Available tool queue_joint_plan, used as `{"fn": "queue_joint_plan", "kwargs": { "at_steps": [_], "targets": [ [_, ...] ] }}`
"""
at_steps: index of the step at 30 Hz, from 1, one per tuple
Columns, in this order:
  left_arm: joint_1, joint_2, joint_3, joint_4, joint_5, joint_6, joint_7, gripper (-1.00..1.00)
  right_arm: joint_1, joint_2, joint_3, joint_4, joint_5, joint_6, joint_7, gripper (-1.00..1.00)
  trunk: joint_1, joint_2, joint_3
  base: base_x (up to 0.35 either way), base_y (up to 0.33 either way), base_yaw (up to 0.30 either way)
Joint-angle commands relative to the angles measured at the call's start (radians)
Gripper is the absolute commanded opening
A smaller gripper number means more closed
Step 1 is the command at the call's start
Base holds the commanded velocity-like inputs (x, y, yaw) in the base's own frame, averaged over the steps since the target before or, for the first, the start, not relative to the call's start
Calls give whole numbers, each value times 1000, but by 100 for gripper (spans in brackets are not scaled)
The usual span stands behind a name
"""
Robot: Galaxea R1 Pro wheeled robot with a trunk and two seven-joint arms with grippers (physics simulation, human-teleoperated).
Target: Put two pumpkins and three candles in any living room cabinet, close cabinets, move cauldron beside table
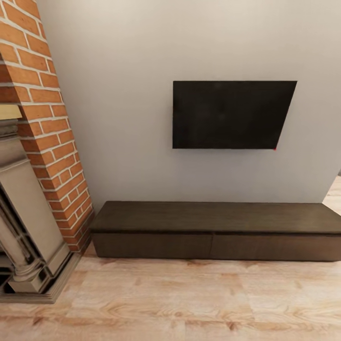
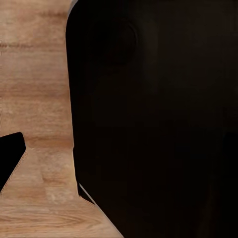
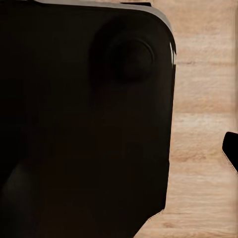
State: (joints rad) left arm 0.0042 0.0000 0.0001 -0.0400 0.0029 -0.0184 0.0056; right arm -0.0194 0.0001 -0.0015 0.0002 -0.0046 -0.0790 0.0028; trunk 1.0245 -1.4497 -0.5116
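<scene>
The cabinet (image 1: 215,219) is a long, low dark-brown console standing on the floor against the grey wall. Its two flat drawer fronts (image 1: 151,245) are both shut and flush, and its top is bare. The pumpkins, the candles, the cauldron and the table are out of view. In the left wrist view a small black tip (image 2: 11,158) juts in over the wooden floor beside a large dark body (image 2: 158,119). The right wrist view has a similar black tip (image 3: 231,148) next to a dark rounded body (image 3: 84,119). Whether the jaws are open cannot be made out.
A black TV (image 1: 229,114) hangs on the wall above the cabinet. A red-brick chimney (image 1: 49,132) and a grey stone fireplace surround (image 1: 23,227) stand at the left, close to the cabinet's left end. Light wooden floor (image 1: 189,303) stretches in front.
</scene>
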Motion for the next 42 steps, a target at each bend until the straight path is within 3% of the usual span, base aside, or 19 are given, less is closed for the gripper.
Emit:
{"fn": "queue_joint_plan", "kwargs": {
  "at_steps": [1, 12, 32, 34, 38, 40, 42],
  "targets": [
    [0, 0, 0, -1, 0, -2, 1, 100, -1, 0, 0, 1, 0, -3, 0, 100, 0, 0, -1, 280, -3, 5],
    [0, 1, 0, -1, 0, -2, 1, 100, -1, 0, 0, -1, 0, -2, -1, 100, 0, 0, -1, 269, -1, 1],
    [-8, 4, -2, -3, 0, -20, 2, 100, -1, 0, 0, -2, -1, -3, -9, 100, 0, 0, -1, 14, 0, 0],
    [-16, 8, -3, -26, 1, -15, 7, 100, -1, 0, -1, -2, -1, -4, -9, 100, 0, 0, -1, 0, 0, 0],
    [-27, 17, -1, -149, 4, 12, 7, 100, -1, 0, -1, -2, -1, -4, -9, 100, 0, 0, -1, 0, 0, 0],
    [-31, 19, -1, -218, 4, 63, 7, 100, -1, 0, 0, -2, 0, -4, -9, 100, 0, 0, -1, 0, 0, 0],
    [-37, 21, 0, -319, 4, 188, 6, 100, -1, 1, 2, -2, 2, -4, -9, 100, 0, 0, -1, 0, 0, 0]
  ]
}}
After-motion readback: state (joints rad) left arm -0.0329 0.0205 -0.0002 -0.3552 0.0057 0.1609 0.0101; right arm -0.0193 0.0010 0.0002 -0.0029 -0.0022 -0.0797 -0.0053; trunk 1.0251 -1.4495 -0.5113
